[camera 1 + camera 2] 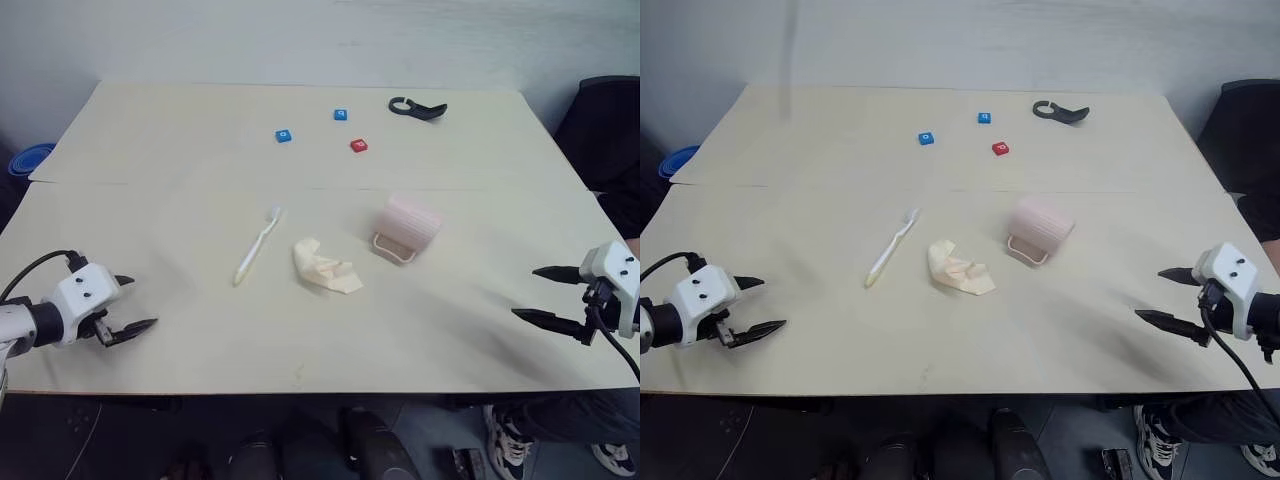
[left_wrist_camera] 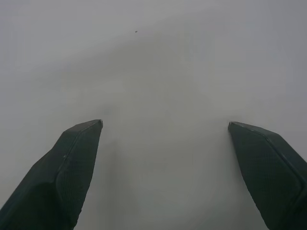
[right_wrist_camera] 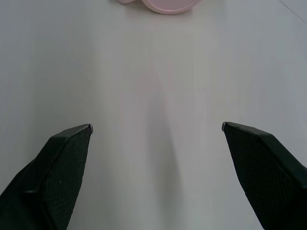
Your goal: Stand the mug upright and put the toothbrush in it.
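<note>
**Mug on its side, both claws wide and empty**

While the mug point(image 1: 408, 226) lies tipped over near the middle of the table point(image 1: 180, 180), the first job is probably to stand it up, and the right gripper point(image 1: 546, 295) looks the better placed for that. Its jaws are spread wide and hold nothing. A sound approach would be to come in over the ribbed body, close across it rather than on the thin loop handle, which faces the robot, and turn the mug until its mouth faces up; a grip near one end could let it roll away.

The mug is well apart from the right gripper, farther up the table and toward the robot's left of it; in the right wrist view its pink edge point(image 3: 165, 5) sits far ahead of the fingers.

The toothbrush point(image 1: 257, 246) lies flat, bristle head away from the robot, well ahead of the left gripper point(image 1: 128, 304), whose jaws are also wide and empty. A crumpled cream cloth point(image 1: 322, 266) lies between brush and mug, just beside the mug's handle, and could snag a sweeping move.
</note>
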`<state>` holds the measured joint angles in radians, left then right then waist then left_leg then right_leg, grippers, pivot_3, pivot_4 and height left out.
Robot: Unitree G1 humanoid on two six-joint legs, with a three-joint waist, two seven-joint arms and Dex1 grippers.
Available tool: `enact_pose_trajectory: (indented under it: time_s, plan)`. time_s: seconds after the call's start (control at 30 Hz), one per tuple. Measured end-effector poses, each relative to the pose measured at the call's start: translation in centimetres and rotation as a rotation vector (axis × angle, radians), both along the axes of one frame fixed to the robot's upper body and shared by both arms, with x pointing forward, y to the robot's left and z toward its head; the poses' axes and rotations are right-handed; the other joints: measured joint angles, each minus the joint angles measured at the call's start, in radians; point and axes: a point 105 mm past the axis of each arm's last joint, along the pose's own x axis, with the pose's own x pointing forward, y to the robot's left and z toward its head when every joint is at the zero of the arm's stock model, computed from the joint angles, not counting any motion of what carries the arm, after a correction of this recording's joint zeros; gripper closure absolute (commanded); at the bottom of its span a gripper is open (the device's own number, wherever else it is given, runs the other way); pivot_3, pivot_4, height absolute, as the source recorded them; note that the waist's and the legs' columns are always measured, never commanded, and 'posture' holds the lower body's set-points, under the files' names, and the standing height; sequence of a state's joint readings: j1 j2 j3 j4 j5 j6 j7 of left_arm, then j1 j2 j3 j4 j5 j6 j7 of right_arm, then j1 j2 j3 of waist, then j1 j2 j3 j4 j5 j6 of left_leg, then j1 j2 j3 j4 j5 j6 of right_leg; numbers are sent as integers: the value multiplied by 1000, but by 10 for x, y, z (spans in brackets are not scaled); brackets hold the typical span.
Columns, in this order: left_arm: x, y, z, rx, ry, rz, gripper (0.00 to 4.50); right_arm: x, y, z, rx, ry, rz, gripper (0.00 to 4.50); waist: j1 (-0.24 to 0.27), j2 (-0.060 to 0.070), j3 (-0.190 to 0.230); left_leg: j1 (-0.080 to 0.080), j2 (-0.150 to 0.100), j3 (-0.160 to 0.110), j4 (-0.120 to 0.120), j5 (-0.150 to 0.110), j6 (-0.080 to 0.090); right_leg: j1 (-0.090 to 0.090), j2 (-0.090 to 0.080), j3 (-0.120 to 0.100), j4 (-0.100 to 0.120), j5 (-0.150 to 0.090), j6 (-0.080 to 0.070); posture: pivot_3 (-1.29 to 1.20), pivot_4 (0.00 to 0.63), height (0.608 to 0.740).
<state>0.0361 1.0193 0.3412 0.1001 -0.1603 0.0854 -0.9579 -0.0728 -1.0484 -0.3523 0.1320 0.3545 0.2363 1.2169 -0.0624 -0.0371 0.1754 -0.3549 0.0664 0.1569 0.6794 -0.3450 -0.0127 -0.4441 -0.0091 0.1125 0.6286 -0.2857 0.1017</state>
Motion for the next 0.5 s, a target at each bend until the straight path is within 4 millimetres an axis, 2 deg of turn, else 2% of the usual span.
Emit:
enact_pose_trajectory:
  time_s: [0.27,0.5]
  plan:
    - [8,6,8,0,-45,40,26,6,-3,-1,-3,-26,-36,0,1,0,0,0,0,1,0,0,0,0,0,0,0,0,0,0,150,740]
    - [5,2,5,-72,1,38,26,0,1,-10,61,30,-43,0,0,0,0,0,0,1,1,0,0,0,0,0,1,0,0,0,150,740]
